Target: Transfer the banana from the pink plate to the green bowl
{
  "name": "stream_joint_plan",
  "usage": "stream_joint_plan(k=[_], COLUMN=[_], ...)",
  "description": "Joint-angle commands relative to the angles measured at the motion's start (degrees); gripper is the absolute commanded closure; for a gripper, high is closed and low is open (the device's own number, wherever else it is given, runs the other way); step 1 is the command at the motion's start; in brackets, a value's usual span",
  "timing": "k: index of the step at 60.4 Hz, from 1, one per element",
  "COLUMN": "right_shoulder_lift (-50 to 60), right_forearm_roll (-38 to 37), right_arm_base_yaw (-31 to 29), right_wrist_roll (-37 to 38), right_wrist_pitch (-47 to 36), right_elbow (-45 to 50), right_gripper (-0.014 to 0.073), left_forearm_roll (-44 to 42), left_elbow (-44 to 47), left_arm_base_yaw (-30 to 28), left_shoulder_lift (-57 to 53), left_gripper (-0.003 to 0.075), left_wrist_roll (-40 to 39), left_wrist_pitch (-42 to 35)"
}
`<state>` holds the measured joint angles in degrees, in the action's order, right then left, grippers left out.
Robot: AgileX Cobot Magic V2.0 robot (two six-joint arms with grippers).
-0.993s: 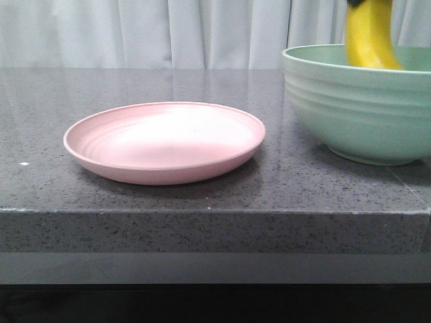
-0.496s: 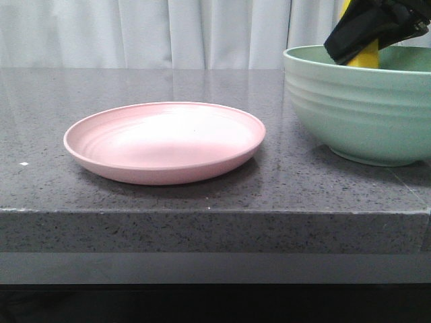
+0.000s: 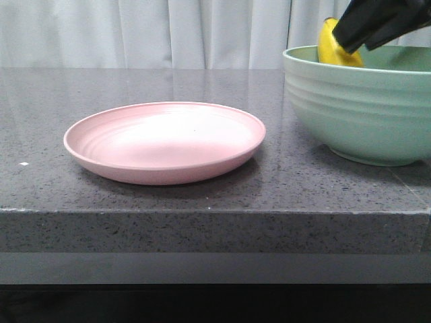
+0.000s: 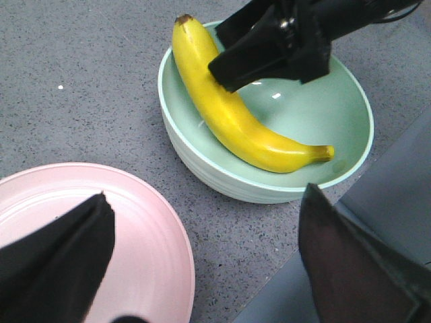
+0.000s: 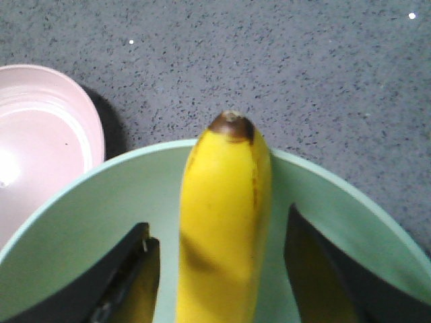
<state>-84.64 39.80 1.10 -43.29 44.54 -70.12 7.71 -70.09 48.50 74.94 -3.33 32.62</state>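
The yellow banana (image 4: pixel 236 118) lies inside the green bowl (image 4: pixel 202 158), its dark tip resting over the rim; it also shows in the front view (image 3: pixel 331 48) and the right wrist view (image 5: pixel 222 222). The green bowl (image 3: pixel 357 108) stands at the right of the table. My right gripper (image 5: pixel 217 222) is open over the bowl, its fingers (image 5: pixel 316 269) either side of the banana with gaps; it shows in the front view (image 3: pixel 370 25) too. The pink plate (image 3: pixel 165 141) is empty. My left gripper (image 4: pixel 205 195) is open and empty, high above the table between plate (image 4: pixel 148 249) and bowl.
The dark speckled stone table (image 3: pixel 202 222) has its front edge close below the plate. A pale curtain (image 3: pixel 135 33) hangs behind. In the left wrist view a grey lower surface (image 4: pixel 397 175) lies beyond the table edge beside the bowl.
The banana was held upright over the bowl; it has gone down and now lies in the bowl against the rim. The right gripper has opened and stands off it.
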Motion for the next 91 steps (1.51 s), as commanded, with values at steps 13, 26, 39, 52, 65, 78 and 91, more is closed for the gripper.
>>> stream_joint_plan(k=[13,26,39,52,65,78,91], right_shoulder_lift=[7.3,7.4,7.8,14.7,29.7,46.6,62.9], right_forearm_roll=[-13.5,-25.7,-26.0,-28.0,-28.0,-27.7,-27.7], right_arm_base_yaw=[-0.4,-0.4,-0.4,-0.4,-0.4,-0.4,-0.4], right_wrist_roll=[28.7,37.6,37.6,38.1,38.0,37.9,37.9], right_wrist_pitch=[7.3,17.3,21.8,19.0,7.0,-5.2,-13.9], right_elbow=[-8.0,-12.0,-11.9,-7.8,4.9,20.7,36.0], right_gripper=[0.0199,0.0600,0.0653,0.0653,0.0653,0.0653,0.0653], left_forearm_roll=[-0.2,-0.6,-2.3,-7.7,-8.0,-8.0,-7.7], left_elbow=[-1.9,-1.9,-1.9,-1.0,4.3,12.4,24.1], left_arm_base_yaw=[-0.9,-7.4,-15.8,-22.0,-26.4,-27.7,-27.7], left_shoulder_lift=[-1.8,-1.8,-1.8,-2.1,-6.2,-15.9,-30.3], left_gripper=[0.0165,0.0263,0.0596,0.0741,0.0741,0.0741,0.0741], left_wrist_roll=[-0.4,-0.4,-0.4,-0.4,-0.4,-0.6,-0.6], left_wrist_pitch=[-3.8,-3.7,-2.5,-0.8,-2.9,-7.1,-13.8])
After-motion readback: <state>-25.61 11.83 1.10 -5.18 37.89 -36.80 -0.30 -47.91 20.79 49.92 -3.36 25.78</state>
